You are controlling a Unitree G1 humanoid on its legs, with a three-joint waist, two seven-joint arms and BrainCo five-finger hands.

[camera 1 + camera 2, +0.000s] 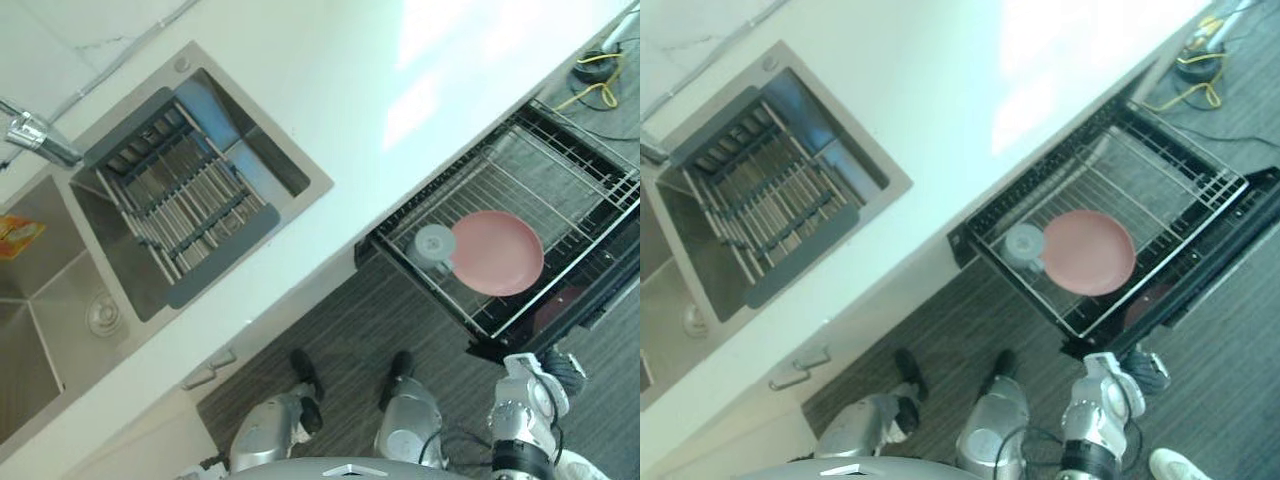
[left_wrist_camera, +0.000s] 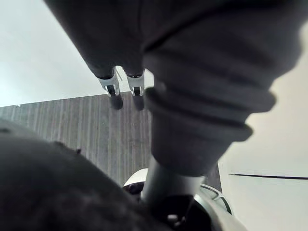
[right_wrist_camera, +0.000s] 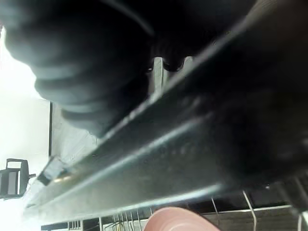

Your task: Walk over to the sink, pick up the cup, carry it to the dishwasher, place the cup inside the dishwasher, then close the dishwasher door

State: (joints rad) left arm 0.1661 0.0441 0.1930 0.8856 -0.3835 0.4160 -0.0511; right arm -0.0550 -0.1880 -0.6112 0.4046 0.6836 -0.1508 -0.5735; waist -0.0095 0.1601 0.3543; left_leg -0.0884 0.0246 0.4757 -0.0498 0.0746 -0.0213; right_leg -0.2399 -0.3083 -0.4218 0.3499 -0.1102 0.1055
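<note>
- The cup (image 1: 434,246) sits in the pulled-out dishwasher rack (image 1: 575,190), just beside the pink plate (image 1: 497,252).
- The right hand (image 1: 558,368) is at the outer edge of the dishwasher door (image 3: 144,163); finger position cannot be told.
- The left hand (image 2: 111,85) hangs above the floor (image 2: 82,130), fingers straight and empty.

Left hand (image 2: 137,57): dark ribbed cover (image 2: 207,110) in thick bulging folds; silver fingers (image 2: 111,86), dark tips. Right hand (image 3: 82,82): same ribbed cover, heavy rolls. Right arm (image 1: 525,415): silver-grey rounded shells, jointed, dark ring at wrist.
</note>
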